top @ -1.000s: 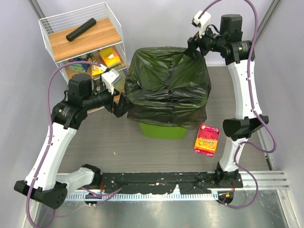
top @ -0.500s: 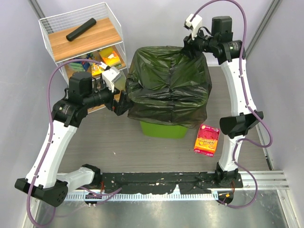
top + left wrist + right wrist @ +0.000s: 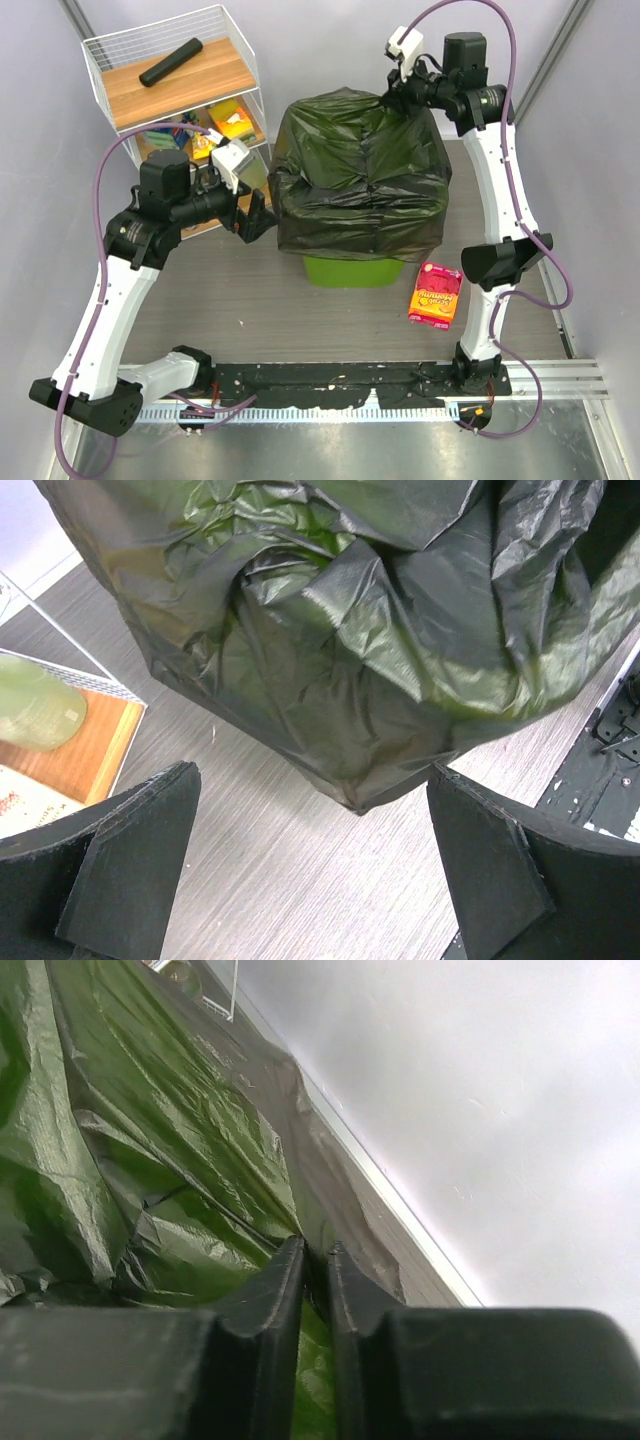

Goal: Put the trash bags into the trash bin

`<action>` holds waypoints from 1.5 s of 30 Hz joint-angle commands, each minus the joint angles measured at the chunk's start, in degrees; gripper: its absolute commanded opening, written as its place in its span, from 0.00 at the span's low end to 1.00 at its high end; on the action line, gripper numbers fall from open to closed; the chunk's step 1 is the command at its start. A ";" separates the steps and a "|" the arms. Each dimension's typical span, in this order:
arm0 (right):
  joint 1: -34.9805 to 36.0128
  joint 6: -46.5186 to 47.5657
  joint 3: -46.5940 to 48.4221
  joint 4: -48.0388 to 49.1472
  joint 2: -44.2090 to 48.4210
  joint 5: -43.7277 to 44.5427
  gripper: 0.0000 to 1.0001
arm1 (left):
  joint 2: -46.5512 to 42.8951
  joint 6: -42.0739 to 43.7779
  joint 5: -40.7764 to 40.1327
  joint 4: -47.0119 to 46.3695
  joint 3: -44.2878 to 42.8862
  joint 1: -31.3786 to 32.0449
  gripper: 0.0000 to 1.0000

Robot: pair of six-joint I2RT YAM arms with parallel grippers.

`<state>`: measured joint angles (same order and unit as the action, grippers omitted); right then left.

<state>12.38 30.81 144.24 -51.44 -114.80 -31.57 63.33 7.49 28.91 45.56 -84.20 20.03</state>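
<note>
The black glossy trash bag (image 3: 360, 180) is draped over the lime-green trash bin (image 3: 345, 272); only the bin's near side shows below the plastic. My right gripper (image 3: 402, 95) is at the bag's far right top edge. In the right wrist view its jaws (image 3: 312, 1256) are pinched on a fold of the bag (image 3: 150, 1160). My left gripper (image 3: 262, 215) stands open just left of the bag. In the left wrist view a hanging corner of the bag (image 3: 380, 630) dangles above the wide gap between the fingers (image 3: 130, 870), and nothing is held.
A white wire shelf (image 3: 100, 60) stands at the back left with a slim black roll (image 3: 170, 62) on its wooden top and colourful boxes (image 3: 232, 122) below. A red-orange snack packet (image 3: 435, 293) lies on the floor right of the bin. Walls close in at the back and sides.
My right gripper has moved left onto the bag's far edge and closed on it; the bag's top has risen there. My left gripper has stayed beside the bag, still open.
</note>
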 commanded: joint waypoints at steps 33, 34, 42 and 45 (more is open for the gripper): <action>-0.43 3.03 3.77 15.93 -5.96 10.30 0.01 | 2.41 -2.30 -5.09 -4.51 -5.97 0.01 1.00; -0.69 3.12 3.50 15.85 -5.78 10.22 0.01 | 2.32 -2.74 -4.74 -4.69 -5.97 -0.08 1.00; -3.15 6.98 -0.54 12.78 -2.62 10.74 0.01 | 3.73 -10.73 -1.75 -7.06 -7.81 -0.08 1.00; -4.55 7.42 -0.63 11.54 -2.18 10.13 0.01 | 4.69 -13.81 -0.26 -7.94 -9.48 -0.08 1.00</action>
<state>9.85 36.14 144.27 -37.98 -120.38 -22.09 67.16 -0.51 25.50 42.28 -89.76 20.03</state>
